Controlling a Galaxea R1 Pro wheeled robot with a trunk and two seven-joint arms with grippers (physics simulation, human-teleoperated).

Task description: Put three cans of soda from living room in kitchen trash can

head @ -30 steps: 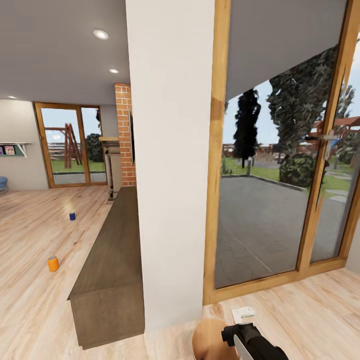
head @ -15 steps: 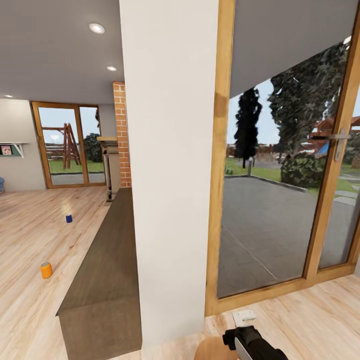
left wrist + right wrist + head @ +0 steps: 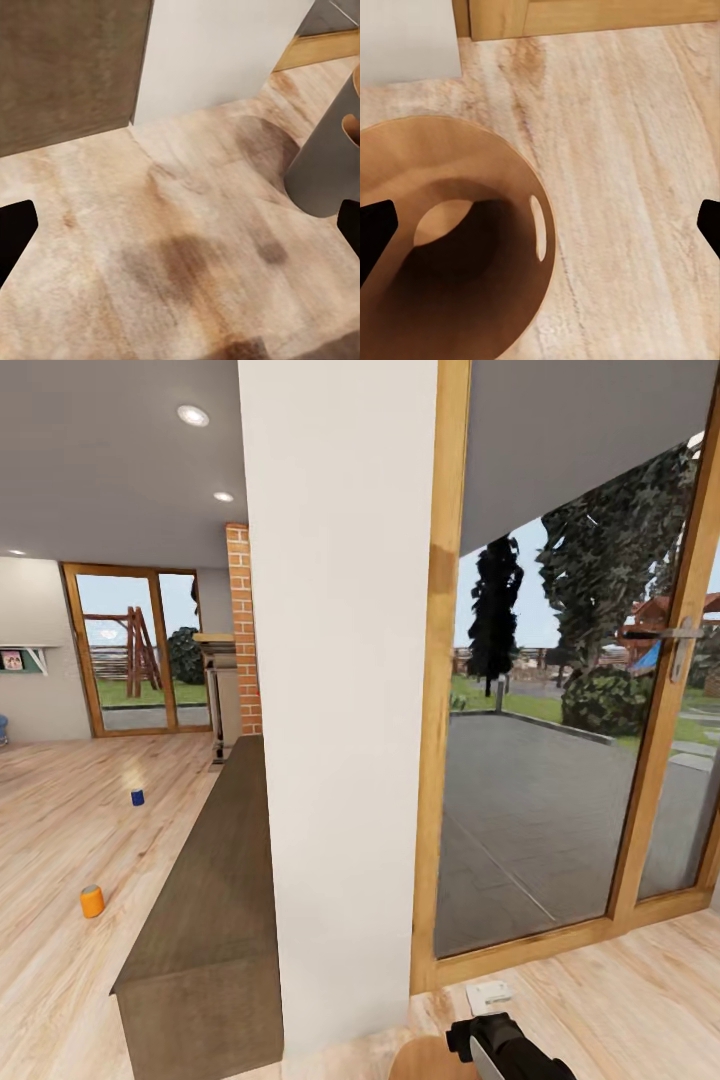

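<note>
So the big white pillar [image 3: 340,700] pretty much splits the head view in half, and everything else sits around it. Off to its left, out on the wooden floor [image 3: 60,960], there's the orange can [image 3: 92,901] standing upright, and further back the dark blue can [image 3: 137,797], also upright, the two well apart from each other. Both are tiny at this range, so I can't make out any labels, and a third can isn't something I can pick out. A long low brown cabinet [image 3: 200,920] runs along the pillar's left side, its near end cut off by the frame edge. To the pillar's right is a wood-framed glass door [image 3: 560,760] looking out on a patio and trees. At the pillar's foot, just the rim of a round wooden bin [image 3: 425,1060] pokes in at the frame's lower edge, with a dark bit of the right arm [image 3: 505,1048] beside it, mostly cropped. The right wrist view looks straight down into that wooden bin [image 3: 450,247]; right gripper [image 3: 540,229] has its jaws spread wide, only the dark tips visible at the frame sides, nothing between them. Same story for the left gripper [image 3: 180,229]: jaws released and wide over bare floor, with a grey cylinder [image 3: 326,161] partly cut off nearby.
</note>
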